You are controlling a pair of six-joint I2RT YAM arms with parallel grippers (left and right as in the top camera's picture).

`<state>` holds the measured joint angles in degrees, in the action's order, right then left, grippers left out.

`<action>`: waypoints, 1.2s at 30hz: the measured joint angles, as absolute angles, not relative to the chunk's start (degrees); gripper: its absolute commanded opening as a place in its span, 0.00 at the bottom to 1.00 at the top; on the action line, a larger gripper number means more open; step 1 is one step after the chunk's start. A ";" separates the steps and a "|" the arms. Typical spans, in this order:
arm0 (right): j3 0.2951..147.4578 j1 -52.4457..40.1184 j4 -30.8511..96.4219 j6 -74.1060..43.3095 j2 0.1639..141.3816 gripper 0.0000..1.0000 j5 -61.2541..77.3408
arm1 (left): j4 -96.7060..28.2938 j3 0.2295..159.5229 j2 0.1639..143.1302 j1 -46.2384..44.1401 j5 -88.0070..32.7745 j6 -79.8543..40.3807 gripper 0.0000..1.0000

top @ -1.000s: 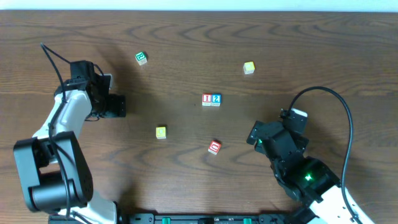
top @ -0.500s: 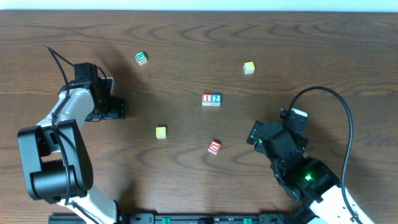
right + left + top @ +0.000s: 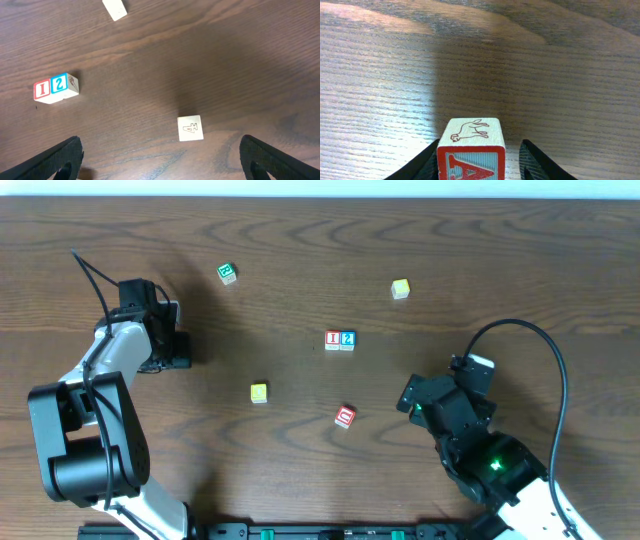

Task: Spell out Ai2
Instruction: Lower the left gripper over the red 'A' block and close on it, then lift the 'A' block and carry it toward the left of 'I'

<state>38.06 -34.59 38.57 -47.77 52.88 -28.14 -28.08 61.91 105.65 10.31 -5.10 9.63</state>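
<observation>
The red-framed "A" cube sits between the fingers of my left gripper, its top face showing an animal outline. The left finger lies against it and a small gap shows at the right finger, so the jaws stand open around it. In the overhead view my left gripper hides this cube. The red-framed "I" cube and blue-framed "2" cube touch side by side mid-table and also show in the right wrist view. My right gripper is open and empty.
A green-framed cube lies at the back, a yellow cube at the back right, another yellow cube and a red cube nearer the front. A pale cube marked "4" lies ahead of the right gripper.
My left gripper has lowered slightly and begun closing over the "A" cube. The right arm and the other cubes have not moved.
</observation>
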 measured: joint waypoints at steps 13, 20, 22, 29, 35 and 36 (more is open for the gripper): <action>38.06 -34.59 38.57 -47.79 52.88 0.99 -28.14 | -28.05 61.91 105.65 10.31 -4.54 7.84 0.30; 38.06 -34.59 38.57 -47.79 52.88 0.99 -28.14 | -27.77 61.91 105.65 10.31 -4.40 1.69 0.23; 38.06 -34.59 38.57 -47.79 52.88 0.99 -28.14 | -27.59 61.91 105.65 10.31 -4.25 -2.00 0.12; 38.06 -34.59 38.57 -47.79 52.88 0.99 -28.14 | -27.38 62.30 105.65 10.31 -5.17 -22.72 0.06; 38.06 -34.59 38.57 -47.79 52.88 0.99 -28.14 | -27.33 64.27 105.65 10.28 -8.29 -42.68 0.06; 38.06 -34.59 38.57 -47.79 52.88 0.99 -28.14 | -27.14 64.66 105.65 10.26 -8.69 -45.41 0.06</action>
<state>38.06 -34.59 38.57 -47.79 52.88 -28.14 -27.14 64.66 105.65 10.26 -8.69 -45.41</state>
